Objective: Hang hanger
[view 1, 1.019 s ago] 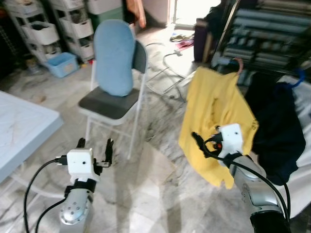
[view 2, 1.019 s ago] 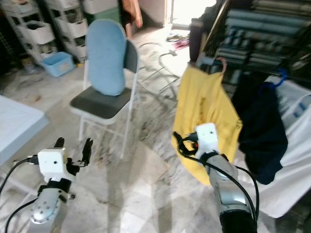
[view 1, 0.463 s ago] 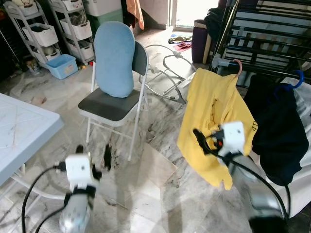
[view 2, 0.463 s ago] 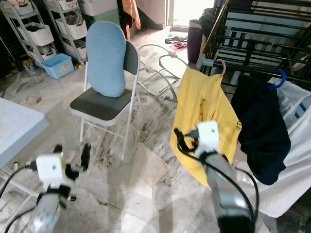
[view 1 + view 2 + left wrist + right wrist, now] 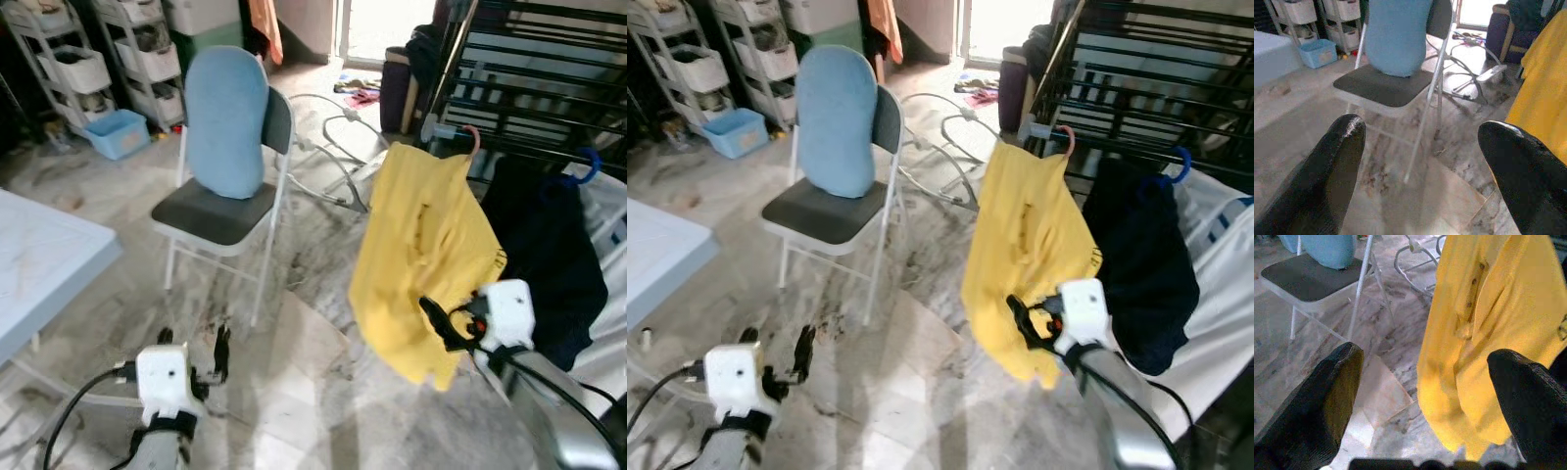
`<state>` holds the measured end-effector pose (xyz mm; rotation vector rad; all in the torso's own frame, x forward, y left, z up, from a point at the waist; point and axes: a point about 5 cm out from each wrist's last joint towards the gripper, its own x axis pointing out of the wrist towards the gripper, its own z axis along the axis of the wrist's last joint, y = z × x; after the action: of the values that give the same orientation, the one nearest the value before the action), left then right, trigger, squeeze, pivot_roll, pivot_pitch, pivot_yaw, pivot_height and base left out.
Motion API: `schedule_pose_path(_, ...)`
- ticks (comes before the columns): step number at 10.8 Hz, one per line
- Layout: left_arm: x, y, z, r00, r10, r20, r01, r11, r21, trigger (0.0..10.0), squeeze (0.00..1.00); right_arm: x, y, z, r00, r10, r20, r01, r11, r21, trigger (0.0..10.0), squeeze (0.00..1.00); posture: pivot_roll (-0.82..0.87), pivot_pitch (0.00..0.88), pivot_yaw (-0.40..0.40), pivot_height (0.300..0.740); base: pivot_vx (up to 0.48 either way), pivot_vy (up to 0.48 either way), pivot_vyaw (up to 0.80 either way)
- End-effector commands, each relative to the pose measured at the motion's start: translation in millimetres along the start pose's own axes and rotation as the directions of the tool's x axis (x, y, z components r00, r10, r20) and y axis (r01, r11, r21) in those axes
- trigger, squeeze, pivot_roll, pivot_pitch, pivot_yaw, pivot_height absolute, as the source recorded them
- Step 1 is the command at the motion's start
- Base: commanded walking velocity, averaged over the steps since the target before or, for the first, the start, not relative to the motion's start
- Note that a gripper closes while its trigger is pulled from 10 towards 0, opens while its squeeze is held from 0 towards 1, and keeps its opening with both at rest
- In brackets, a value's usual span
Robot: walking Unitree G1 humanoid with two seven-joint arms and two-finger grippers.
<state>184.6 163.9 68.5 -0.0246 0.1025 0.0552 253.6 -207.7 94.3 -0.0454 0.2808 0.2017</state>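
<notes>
Yellow shirt (image 5: 423, 257) on a pink hanger (image 5: 471, 138) already hooks the black drying rack (image 5: 534, 73), hanging vertically at twelve o'clock from your right pincer (image 5: 438, 323), which gapes wide, empty. Left pincer (image 5: 193, 345), also wide, sits farther off.

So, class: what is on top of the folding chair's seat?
A blue cushion stands upright on the dark seat, leaning against the backrest. It covers most of the backrest, so what lies behind it cannot be seen.

Soft daylight, bright doorway, slight blur
</notes>
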Motion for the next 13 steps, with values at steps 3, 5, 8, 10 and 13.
schedule_pose_path(3,34.7,-2.1,30,0.996,-0.019,0.082,0.019,1.000,0.002,10.0,0.00,25.8,18.3,35,0.990,0.103,0.092,-0.105,0.994,0.010,10.0,0.00,-0.12,0.022,0.035,0.740,0.000,0.000,0.00)
schedule_pose_path(5,46.7,6.1,35,0.991,0.103,0.090,-0.096,0.993,-0.073,10.0,0.00,31.3,3.3,58,0.987,0.022,0.160,-0.027,0.999,0.032,10.0,0.00,-0.11,0.000,0.012,0.740,0.000,0.000,0.00)
schedule_pose_path(8,21.0,11.9,18,0.999,0.021,0.043,-0.023,0.999,0.049,10.0,0.00,26.5,4.3,47,0.990,-0.030,0.139,0.038,0.998,-0.057,10.0,0.00,-0.12,0.000,0.040,0.740,0.000,0.000,0.00)
schedule_pose_path(10,18.5,13.1,12,0.999,0.023,0.030,-0.025,0.996,0.081,10.0,0.00,11.0,10.6,22,0.995,-0.059,0.081,0.056,0.998,0.031,10.0,0.00,-0.12,0.000,0.072,0.740,0.000,0.000,0.00)
schedule_pose_path(13,37.2,0.4,14,0.999,-0.003,0.053,0.001,1.000,0.029,10.0,0.00,16.8,25.4,24,0.997,-0.026,0.073,0.029,0.998,-0.051,10.0,0.00,-0.16,0.000,0.057,0.740,0.000,0.000,0.00)
